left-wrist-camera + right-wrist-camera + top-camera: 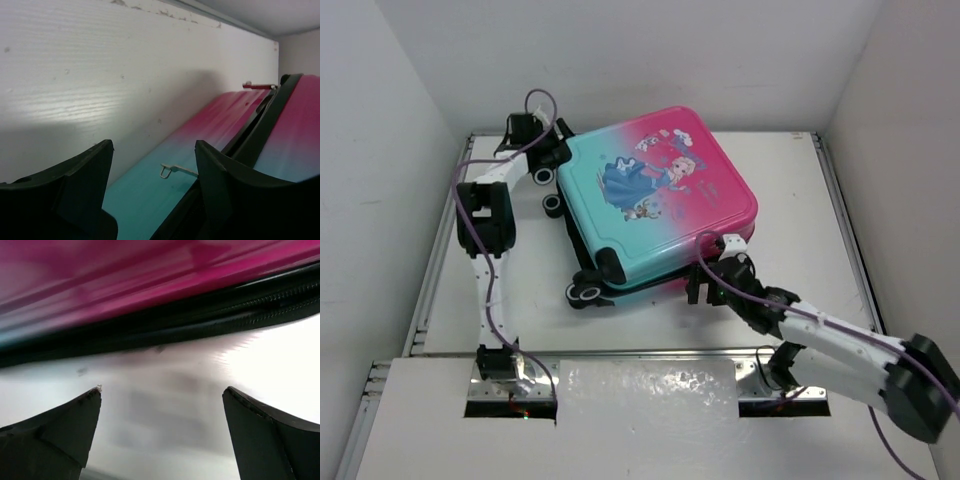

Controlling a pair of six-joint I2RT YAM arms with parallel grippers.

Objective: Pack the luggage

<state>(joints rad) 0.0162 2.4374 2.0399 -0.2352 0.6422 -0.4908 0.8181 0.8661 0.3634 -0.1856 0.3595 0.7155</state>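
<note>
The luggage (655, 195) lies flat and closed on the white table, pink-to-teal shell with a princess print facing up, black wheels at its near-left. My left gripper (552, 152) is at the case's far-left corner, open and empty; in the left wrist view (154, 150) its jaws frame the teal side (145, 200) with a silver zipper pull (172, 170) and a red pull (257, 86) further along. My right gripper (715, 278) is at the near-right edge, open and empty; the right wrist view (161, 395) shows the pink shell (150, 275) and the black zipper seam (210, 320) just ahead, blurred.
White walls enclose the table (800, 200) at the back and both sides. The back wall (100, 75) is close beside the left gripper. A metal rail (650, 355) runs along the table's near edge by the arm bases.
</note>
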